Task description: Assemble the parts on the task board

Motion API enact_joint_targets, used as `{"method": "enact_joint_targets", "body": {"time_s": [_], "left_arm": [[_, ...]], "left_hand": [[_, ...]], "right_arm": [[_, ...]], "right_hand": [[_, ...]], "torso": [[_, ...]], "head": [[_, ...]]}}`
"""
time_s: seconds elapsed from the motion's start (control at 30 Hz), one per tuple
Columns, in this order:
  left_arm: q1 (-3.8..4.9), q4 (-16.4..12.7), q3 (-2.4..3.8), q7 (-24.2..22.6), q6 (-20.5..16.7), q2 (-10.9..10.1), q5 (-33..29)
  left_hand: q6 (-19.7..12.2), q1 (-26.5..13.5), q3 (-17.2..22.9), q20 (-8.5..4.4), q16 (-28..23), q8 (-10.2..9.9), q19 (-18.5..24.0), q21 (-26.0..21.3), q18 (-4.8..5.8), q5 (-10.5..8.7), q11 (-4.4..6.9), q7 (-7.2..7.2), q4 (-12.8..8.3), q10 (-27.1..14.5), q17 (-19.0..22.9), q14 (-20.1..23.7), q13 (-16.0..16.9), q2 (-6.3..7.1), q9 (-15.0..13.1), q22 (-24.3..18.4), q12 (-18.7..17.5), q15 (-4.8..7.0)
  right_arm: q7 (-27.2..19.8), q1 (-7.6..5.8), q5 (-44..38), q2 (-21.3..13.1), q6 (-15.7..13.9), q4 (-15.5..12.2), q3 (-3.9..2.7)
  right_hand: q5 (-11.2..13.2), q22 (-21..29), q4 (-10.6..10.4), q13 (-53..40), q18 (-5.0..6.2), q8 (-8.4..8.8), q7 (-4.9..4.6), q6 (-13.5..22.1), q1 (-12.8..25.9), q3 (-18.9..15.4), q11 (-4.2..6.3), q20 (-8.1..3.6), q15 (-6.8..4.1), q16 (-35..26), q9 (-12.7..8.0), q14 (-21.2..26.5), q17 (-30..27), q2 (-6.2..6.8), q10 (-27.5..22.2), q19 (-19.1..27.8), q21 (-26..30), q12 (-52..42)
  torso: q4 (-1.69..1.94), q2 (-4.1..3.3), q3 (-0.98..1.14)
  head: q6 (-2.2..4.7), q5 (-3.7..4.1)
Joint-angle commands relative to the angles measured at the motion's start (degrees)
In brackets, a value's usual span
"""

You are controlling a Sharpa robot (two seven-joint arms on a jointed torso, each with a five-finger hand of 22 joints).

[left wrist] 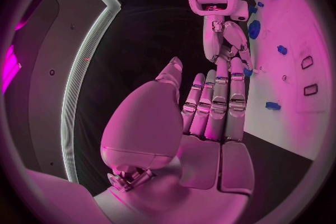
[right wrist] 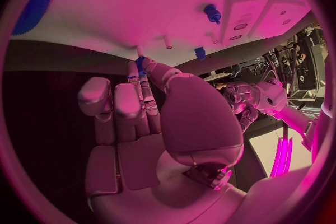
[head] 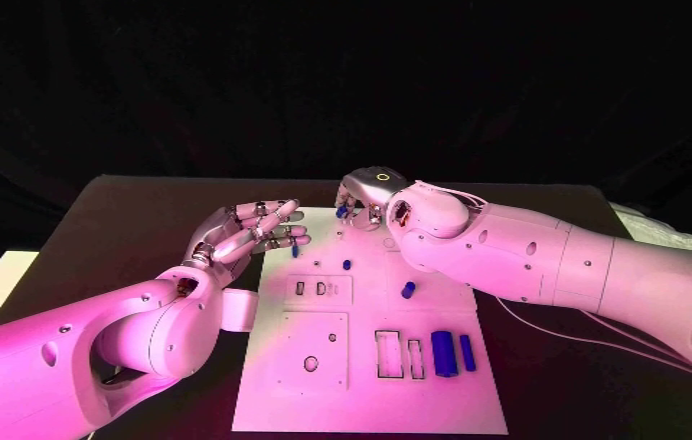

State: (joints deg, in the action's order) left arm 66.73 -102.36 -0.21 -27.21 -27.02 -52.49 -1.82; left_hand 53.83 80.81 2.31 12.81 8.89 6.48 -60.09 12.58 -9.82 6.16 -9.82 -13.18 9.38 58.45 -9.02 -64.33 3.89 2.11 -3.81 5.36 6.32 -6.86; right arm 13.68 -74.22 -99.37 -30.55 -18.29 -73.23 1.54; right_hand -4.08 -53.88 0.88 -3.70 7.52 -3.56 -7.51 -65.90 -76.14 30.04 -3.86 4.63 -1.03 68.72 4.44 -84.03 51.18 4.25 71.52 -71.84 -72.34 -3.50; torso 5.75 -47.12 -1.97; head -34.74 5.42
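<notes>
The white task board (head: 361,390) lies in the middle of the black table. My right hand (head: 368,195) hovers over the board's far edge and pinches a small blue part (right wrist: 140,63) between thumb and a finger. My left hand (head: 248,230) is at the board's far left edge with its fingers (left wrist: 217,101) stretched out and nothing in them. A small blue part (head: 296,251) lies on the board just beside its fingertips. Other blue parts sit on the board: a peg (head: 346,263), a short piece (head: 408,288) and two long pieces (head: 453,353) near the right edge.
The board has rectangular slots (head: 389,353), small recesses (head: 310,288) and a round hole (head: 310,364). Black table (head: 130,220) surrounds the board on all sides. My right forearm (head: 562,260) lies over the table at the board's right.
</notes>
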Motion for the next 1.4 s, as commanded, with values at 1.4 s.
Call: {"method": "enact_joint_targets", "body": {"time_s": [1.4], "left_arm": [[0.14,0.32,0.05,0.17,1.12,-0.64,0.23]], "left_hand": [[-0.1,-0.15,-0.14,0.04,-0.37,-0.21,-0.33,-0.01,-0.55,-0.37,-0.34,-0.32,-0.32,-0.01,-0.12,-0.1,-0.04,-0.39,0.07,-0.06,-0.27,-0.1]], "right_arm": [[2.6,0.39,-1.25,-2.38,-1.12,-2.79,0.21]], "right_hand": [[0.59,3.47,-1.12,0.1,0.06,-0.08,-1.71,9.3,2.05,-2.49,-2.11,1.94,1.97,-2.03,-0.63,0.41,-4.63,4.51,-9.83,2.81,1.62,-0.14]], "torso": [[0.58,-0.07,-0.11]], "head": [[-0.55,0.91]]}}
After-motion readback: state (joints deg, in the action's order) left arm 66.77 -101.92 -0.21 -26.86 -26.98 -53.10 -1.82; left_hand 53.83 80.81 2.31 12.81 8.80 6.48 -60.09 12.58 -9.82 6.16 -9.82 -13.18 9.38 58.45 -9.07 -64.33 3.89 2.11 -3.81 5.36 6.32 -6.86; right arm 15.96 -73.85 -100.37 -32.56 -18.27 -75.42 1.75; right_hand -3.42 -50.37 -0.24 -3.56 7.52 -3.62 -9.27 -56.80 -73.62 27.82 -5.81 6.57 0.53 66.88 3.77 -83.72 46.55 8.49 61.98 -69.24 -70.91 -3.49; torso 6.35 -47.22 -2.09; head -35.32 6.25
